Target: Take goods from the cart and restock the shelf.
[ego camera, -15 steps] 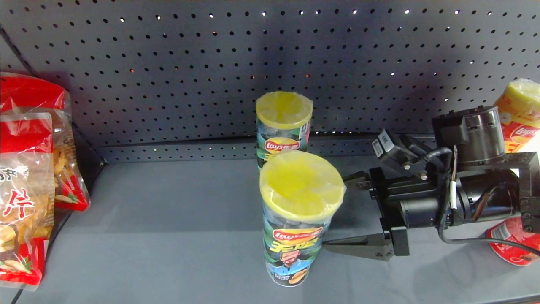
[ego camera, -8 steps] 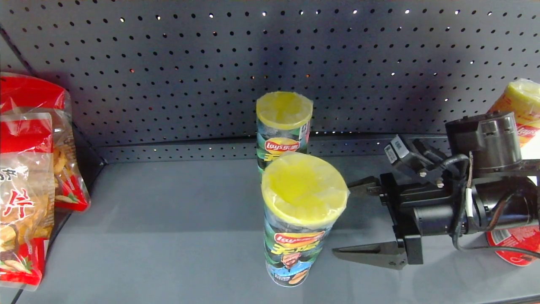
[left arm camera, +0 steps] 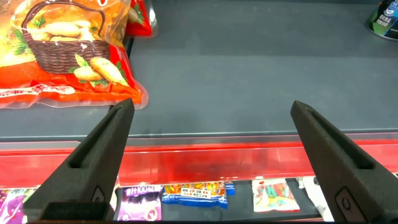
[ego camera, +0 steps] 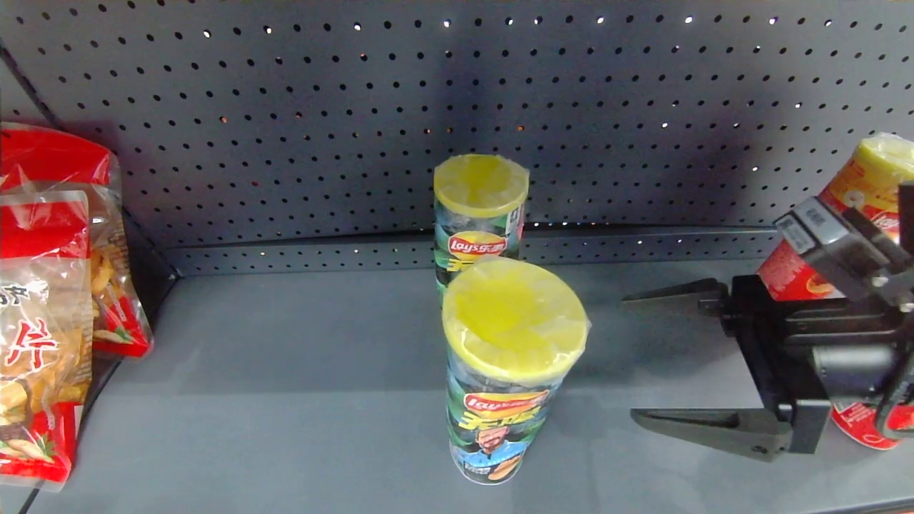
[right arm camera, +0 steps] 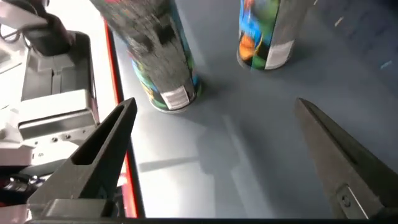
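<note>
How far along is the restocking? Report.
Done: front can and rear can stand upright on the shelf. In hand: nothing; right gripper is open beside the front can, left gripper open at the shelf edge. Left: how many goods remain cannot be told.

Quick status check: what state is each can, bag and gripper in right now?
Front can: upright on the shelf, lid on, not gripped.
Back can: upright right behind it, lid on.
Right gripper: open, empty, apart from the front can.
Left gripper: open, empty, before the shelf's front edge.
Snack bags: at the shelf's left end, ungripped.
</note>
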`<state>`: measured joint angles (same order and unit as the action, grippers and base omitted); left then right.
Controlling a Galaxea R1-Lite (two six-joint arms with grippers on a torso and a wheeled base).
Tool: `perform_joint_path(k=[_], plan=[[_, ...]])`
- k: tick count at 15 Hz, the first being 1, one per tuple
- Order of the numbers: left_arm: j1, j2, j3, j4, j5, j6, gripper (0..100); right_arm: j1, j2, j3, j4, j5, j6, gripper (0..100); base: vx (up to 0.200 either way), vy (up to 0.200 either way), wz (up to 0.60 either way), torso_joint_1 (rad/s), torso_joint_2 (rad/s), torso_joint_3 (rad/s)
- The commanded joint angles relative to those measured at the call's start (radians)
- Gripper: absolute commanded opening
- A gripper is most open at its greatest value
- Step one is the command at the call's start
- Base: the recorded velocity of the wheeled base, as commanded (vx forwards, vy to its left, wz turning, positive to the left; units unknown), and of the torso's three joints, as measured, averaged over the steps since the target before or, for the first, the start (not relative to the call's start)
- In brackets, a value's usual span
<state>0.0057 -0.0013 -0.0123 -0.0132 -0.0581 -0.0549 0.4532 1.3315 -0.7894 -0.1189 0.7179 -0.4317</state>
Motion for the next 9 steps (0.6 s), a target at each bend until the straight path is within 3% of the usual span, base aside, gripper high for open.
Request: perform_joint_path(k=[1, 6, 9], plan=[[0.0, 0.001, 0.0, -0.001, 0.0, 0.0, 100, 0.002, -0.1, 0.005, 0.001, 0.0, 0.005, 100, 0.0, 0.0, 0.0, 0.0, 0.0, 0.0], [0.0, 0.001, 0.0, -0.001, 0.0, 0.0, 100, 0.079, -0.241, -0.031, 0.113, -0.003, 0.031, 100, 0.0, 0.0, 0.0, 0.0, 0.0, 0.0], [0.0, 0.001, 0.0, -0.001, 0.0, 0.0, 100, 0.11, -0.388, -0.116, 0.357, -0.003, 0.045, 100, 0.0, 0.0, 0.0, 0.0, 0.0, 0.0]])
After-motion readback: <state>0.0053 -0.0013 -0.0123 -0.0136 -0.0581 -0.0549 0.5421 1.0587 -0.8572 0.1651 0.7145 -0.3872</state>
